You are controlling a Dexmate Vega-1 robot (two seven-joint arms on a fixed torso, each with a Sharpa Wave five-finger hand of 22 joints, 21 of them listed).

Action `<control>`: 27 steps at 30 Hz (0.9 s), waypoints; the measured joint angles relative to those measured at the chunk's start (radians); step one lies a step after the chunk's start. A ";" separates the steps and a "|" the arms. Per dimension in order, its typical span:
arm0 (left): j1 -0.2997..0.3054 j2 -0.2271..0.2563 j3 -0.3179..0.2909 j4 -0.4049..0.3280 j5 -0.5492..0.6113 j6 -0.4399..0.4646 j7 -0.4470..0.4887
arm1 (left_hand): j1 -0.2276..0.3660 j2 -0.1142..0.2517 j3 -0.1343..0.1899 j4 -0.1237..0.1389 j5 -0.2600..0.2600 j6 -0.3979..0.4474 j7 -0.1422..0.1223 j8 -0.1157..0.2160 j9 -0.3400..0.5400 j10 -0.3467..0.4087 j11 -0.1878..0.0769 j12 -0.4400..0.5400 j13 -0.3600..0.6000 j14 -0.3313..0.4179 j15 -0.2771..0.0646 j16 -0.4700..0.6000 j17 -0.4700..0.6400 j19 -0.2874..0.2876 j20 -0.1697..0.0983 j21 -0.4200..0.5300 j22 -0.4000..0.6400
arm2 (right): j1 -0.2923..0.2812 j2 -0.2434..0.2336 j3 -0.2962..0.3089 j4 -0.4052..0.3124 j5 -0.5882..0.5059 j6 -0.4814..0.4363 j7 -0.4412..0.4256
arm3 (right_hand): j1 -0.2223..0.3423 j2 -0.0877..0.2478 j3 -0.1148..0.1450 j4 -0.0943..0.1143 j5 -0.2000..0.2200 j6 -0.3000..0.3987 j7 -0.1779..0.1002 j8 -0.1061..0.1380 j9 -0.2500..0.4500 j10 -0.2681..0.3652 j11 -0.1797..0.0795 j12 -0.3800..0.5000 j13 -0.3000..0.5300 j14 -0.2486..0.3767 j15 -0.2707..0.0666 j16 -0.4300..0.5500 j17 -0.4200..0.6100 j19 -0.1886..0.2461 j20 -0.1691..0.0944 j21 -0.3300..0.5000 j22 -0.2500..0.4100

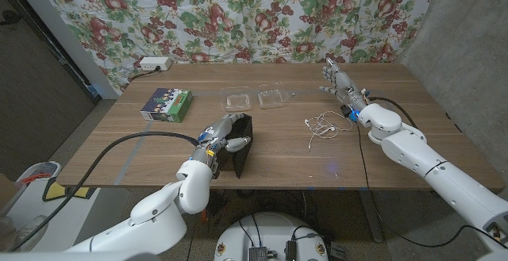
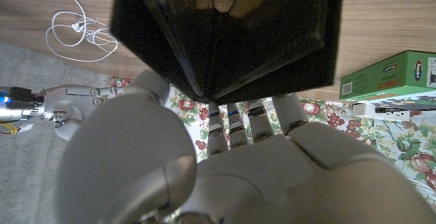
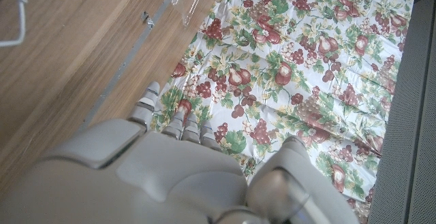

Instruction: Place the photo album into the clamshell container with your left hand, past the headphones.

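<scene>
Head view high over table [image 1: 317, 166], wrist views close behind hands, sharing tabletop

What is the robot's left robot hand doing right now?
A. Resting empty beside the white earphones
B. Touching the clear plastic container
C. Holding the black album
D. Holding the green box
C: in the head view the left robot hand grips the black photo album near the table's front edge, while the green box, the clamshell container and the white earphones lie apart from it.
</scene>
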State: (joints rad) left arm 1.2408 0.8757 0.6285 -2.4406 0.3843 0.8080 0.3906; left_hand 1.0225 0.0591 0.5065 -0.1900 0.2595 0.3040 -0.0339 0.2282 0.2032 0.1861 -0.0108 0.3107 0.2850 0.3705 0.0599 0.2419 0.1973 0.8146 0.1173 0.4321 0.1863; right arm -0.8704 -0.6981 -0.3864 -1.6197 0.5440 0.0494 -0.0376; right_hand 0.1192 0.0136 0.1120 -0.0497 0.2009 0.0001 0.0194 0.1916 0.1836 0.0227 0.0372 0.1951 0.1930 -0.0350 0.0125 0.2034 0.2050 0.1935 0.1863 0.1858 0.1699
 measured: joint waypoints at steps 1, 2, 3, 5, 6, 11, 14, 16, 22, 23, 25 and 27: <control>-0.001 -0.001 0.002 0.001 0.000 0.000 0.000 | 0.013 0.002 0.000 0.000 0.006 0.008 -0.002 0.000 0.000 0.011 -0.004 0.004 0.001 0.008 -0.008 0.003 0.001 0.007 -0.007 0.005 0.001 | 0.000 0.000 0.000 0.000 0.000 0.000 0.000 | 0.000 0.000 0.000 0.000 0.000 0.000 0.000 0.000 0.000 0.000 0.000 0.000 0.000 0.000 0.000 0.000 0.000 0.000 0.000 0.000 0.000; -0.004 -0.005 0.006 0.002 0.000 0.000 0.000 | 0.027 0.004 0.000 0.000 0.008 0.013 -0.002 0.000 0.000 0.023 -0.006 0.010 0.004 0.016 -0.016 0.007 0.003 0.012 -0.012 0.006 0.002 | 0.000 0.000 0.000 0.000 0.001 0.000 0.001 | 0.000 0.000 0.000 0.000 0.000 0.000 0.000 0.000 0.000 0.000 0.000 0.000 0.000 0.000 0.000 0.000 0.000 0.000 0.000 0.000 0.000; -0.006 -0.008 0.009 0.004 0.000 0.000 0.000 | 0.044 0.006 0.000 0.000 0.008 0.021 0.000 0.000 0.000 0.036 -0.010 0.012 0.006 0.024 -0.024 0.011 0.005 0.020 -0.019 0.010 0.002 | 0.000 0.000 0.000 0.000 0.002 0.001 0.002 | 0.000 0.000 0.000 0.000 0.000 0.000 0.000 0.000 0.000 0.000 0.000 0.000 0.000 0.000 0.000 0.000 0.000 0.003 -0.003 0.002 0.000; -0.010 -0.012 0.014 0.006 0.015 0.008 0.001 | 0.077 0.010 0.000 0.000 0.008 0.039 0.000 0.008 0.004 0.060 -0.014 0.025 0.012 0.039 -0.039 0.017 0.009 0.032 -0.032 0.022 0.002 | 0.001 -0.001 0.000 0.004 0.003 0.002 0.004 | 0.000 0.000 0.000 0.000 0.000 0.000 0.000 0.000 0.000 0.000 0.000 0.000 0.000 0.000 0.000 0.000 0.000 0.006 -0.006 0.007 0.000; -0.012 -0.015 0.017 0.008 0.015 0.008 0.001 | 0.088 0.013 0.000 0.000 0.008 0.048 -0.002 0.008 0.004 0.072 -0.015 0.029 0.014 0.046 -0.045 0.020 0.011 0.037 -0.037 0.024 0.002 | 0.001 -0.001 0.000 0.004 0.004 0.003 0.005 | 0.000 0.000 0.000 0.000 0.000 0.000 0.000 0.000 0.000 0.000 0.000 0.000 0.000 0.000 0.000 0.000 0.000 0.009 -0.006 0.007 0.000; -0.022 -0.026 0.030 0.014 0.015 0.008 0.001 | 0.128 0.021 -0.005 0.005 0.008 0.093 0.004 0.023 0.008 0.154 -0.033 0.061 0.026 0.096 -0.076 0.050 0.023 0.055 -0.055 0.036 0.002 | 0.001 -0.001 0.000 0.004 0.008 0.007 0.009 | 0.000 0.000 0.000 0.000 0.000 0.000 0.000 0.000 0.000 0.000 0.000 0.000 0.000 0.000 0.000 0.000 0.000 0.013 -0.002 0.007 0.000; -0.027 -0.032 0.037 0.018 0.040 0.022 0.003 | 0.140 0.021 -0.009 0.009 0.008 0.127 0.006 0.035 0.009 0.208 -0.046 0.081 0.034 0.140 -0.103 0.070 0.028 0.077 -0.078 0.053 0.002 | 0.001 -0.004 0.007 0.010 0.011 0.011 0.010 | 0.000 0.000 0.000 0.000 0.000 0.000 0.000 0.000 0.000 0.000 0.000 0.000 0.000 0.000 0.000 0.000 0.000 0.013 -0.002 0.007 0.000; -0.028 -0.034 0.039 0.019 0.048 0.026 0.004 | 0.144 0.025 -0.014 0.014 0.007 0.161 0.011 0.047 0.011 0.251 -0.051 0.096 0.040 0.184 -0.109 0.084 0.028 0.099 -0.099 0.067 0.002 | 0.000 -0.005 0.009 0.011 0.011 0.011 0.010 | 0.000 0.000 0.000 0.000 0.000 0.000 0.000 0.000 0.000 0.000 0.000 0.000 0.000 0.000 0.000 0.000 0.000 0.013 -0.002 0.007 0.000; -0.035 -0.044 0.048 0.023 0.065 0.029 0.014 | 0.151 0.023 -0.010 0.018 0.003 0.270 0.020 0.090 0.025 0.363 -0.046 0.145 0.073 0.316 -0.123 0.110 0.016 0.159 -0.159 0.114 0.007 | -0.006 -0.010 0.014 0.011 0.016 0.013 0.012 | 0.000 0.000 0.000 0.000 0.000 0.000 0.000 0.000 0.000 0.000 0.000 0.000 0.000 0.000 0.000 0.000 0.000 0.013 -0.002 0.007 0.000; -0.035 -0.044 0.048 0.023 0.066 0.029 0.015 | 0.156 0.019 -0.008 0.020 0.003 0.282 0.014 0.101 0.029 0.375 -0.039 0.153 0.078 0.332 -0.125 0.110 0.013 0.165 -0.165 0.120 0.007 | -0.006 -0.010 0.015 0.011 0.016 0.013 0.012 | 0.000 0.000 0.000 0.000 0.000 0.000 0.000 0.000 0.000 0.000 0.000 0.000 0.000 0.000 0.000 0.000 0.000 0.013 -0.002 0.007 0.000; -0.035 -0.050 0.053 0.027 0.073 0.028 0.023 | 0.158 0.017 -0.006 0.022 -0.001 0.305 -0.009 0.120 0.038 0.411 -0.036 0.167 0.089 0.367 -0.131 0.119 0.012 0.175 -0.175 0.132 0.007 | -0.008 -0.011 0.016 0.011 0.017 0.014 0.012 | 0.000 0.000 0.000 0.000 0.000 0.000 0.000 0.000 0.000 0.000 0.000 0.000 0.000 0.000 0.000 0.000 0.000 0.013 -0.002 0.007 0.000; -0.035 -0.050 0.053 0.027 0.079 0.026 0.031 | 0.162 0.021 0.004 0.021 -0.001 0.347 -0.022 0.143 0.045 0.445 -0.033 0.179 0.098 0.408 -0.140 0.126 0.007 0.178 -0.178 0.144 0.007 | -0.009 -0.012 0.017 0.010 0.017 0.014 0.012 | -0.004 0.004 0.000 0.000 0.000 0.000 0.000 0.000 0.000 0.000 0.000 0.000 0.000 0.000 0.000 0.000 0.000 0.017 0.002 0.007 0.000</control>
State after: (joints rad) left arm 1.2058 0.8254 0.6811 -2.4132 0.4636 0.8336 0.4221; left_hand 1.1843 0.0805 0.5110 -0.1694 0.2581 0.6510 -0.0558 0.3716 0.2480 0.6306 -0.0437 0.4896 0.3826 0.7786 -0.0801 0.3678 0.2047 0.9929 -0.0610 0.5760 0.1934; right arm -0.8790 -0.7103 -0.3695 -1.6093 0.5615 0.0631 -0.0255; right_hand 0.1150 0.0177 0.1120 -0.0497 0.2009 0.0001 0.0195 0.1916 0.1836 0.0227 0.0373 0.1951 0.1930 -0.0350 0.0125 0.2033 0.2050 0.2100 0.1879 0.1927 0.1698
